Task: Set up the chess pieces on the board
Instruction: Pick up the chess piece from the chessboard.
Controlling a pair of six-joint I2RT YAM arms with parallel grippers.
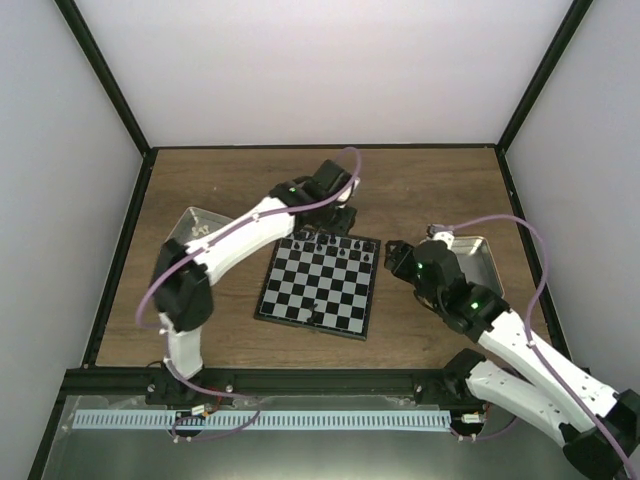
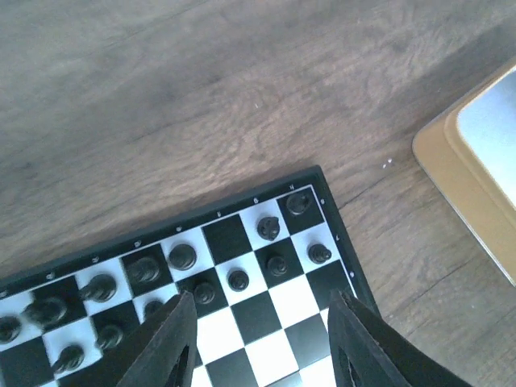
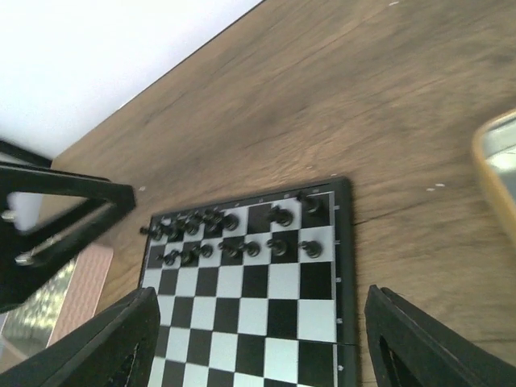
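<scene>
Top external: left arm (image 1: 235,240) stretches forward over the board (image 1: 345,300), jaws seemingly apart.

Your top view looks down on the whole bench (image 1: 430,190); both wrist views sit close above the board (image 2: 256,310), sharing its far rows.

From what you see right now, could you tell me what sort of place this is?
Probably a robot test cell: plain white panels in a black frame enclose the wooden table, with left arm and right arm bolted at its near edge.
</scene>
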